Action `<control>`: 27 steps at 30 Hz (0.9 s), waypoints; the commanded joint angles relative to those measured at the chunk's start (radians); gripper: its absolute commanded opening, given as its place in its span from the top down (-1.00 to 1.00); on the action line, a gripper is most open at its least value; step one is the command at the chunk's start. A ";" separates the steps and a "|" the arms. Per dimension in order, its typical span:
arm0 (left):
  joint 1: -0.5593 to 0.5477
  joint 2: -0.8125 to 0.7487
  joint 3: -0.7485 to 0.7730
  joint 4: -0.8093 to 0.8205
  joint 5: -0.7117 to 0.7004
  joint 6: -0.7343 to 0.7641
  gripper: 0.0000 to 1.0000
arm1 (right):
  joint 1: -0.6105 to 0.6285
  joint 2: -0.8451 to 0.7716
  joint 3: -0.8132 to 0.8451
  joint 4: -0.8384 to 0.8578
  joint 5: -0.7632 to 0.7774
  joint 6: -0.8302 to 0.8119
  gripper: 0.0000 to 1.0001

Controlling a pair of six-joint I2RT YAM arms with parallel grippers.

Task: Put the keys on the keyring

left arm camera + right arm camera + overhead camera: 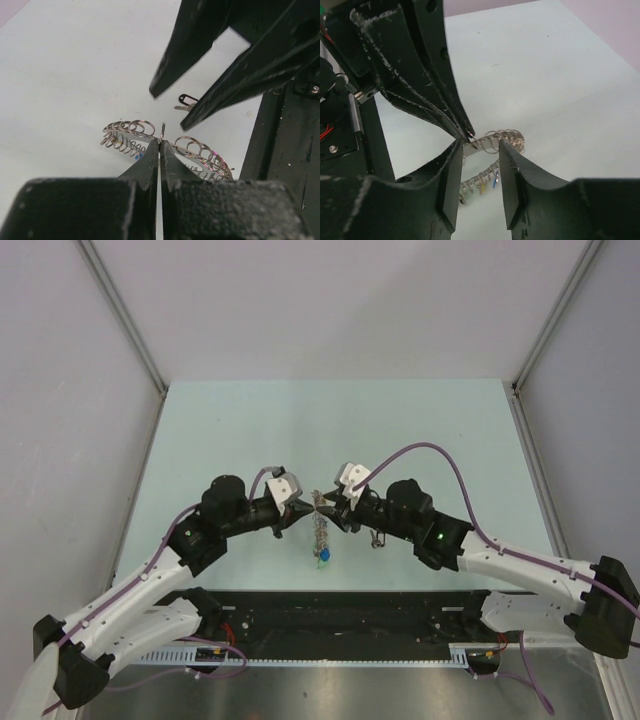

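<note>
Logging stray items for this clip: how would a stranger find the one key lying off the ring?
On the pale green table, look at the right arm near the middle. Against its near edge, right of the coiled keyring, lies a small key. It is silver, with a black tag beside it; the blue and yellow keys hang on the ring.

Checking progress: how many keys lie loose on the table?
1: a silver key with a black tag on the table beyond the keyring, near the right claw; arms may hide others.

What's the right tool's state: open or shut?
Open. In the right wrist view, a clear gap separates the right tool's fingers, with the keyring showing through it.
</note>
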 commanded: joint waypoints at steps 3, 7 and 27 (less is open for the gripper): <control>0.003 -0.020 -0.020 0.079 -0.079 -0.057 0.99 | -0.068 -0.111 0.056 -0.086 0.030 0.177 -0.01; 0.003 -0.025 -0.024 0.085 -0.099 -0.054 1.00 | -0.133 -0.162 0.056 -0.256 0.079 0.275 -0.15; 0.005 -0.031 -0.021 0.059 -0.206 -0.071 1.00 | -0.322 0.051 -0.024 -0.601 0.144 0.444 -0.03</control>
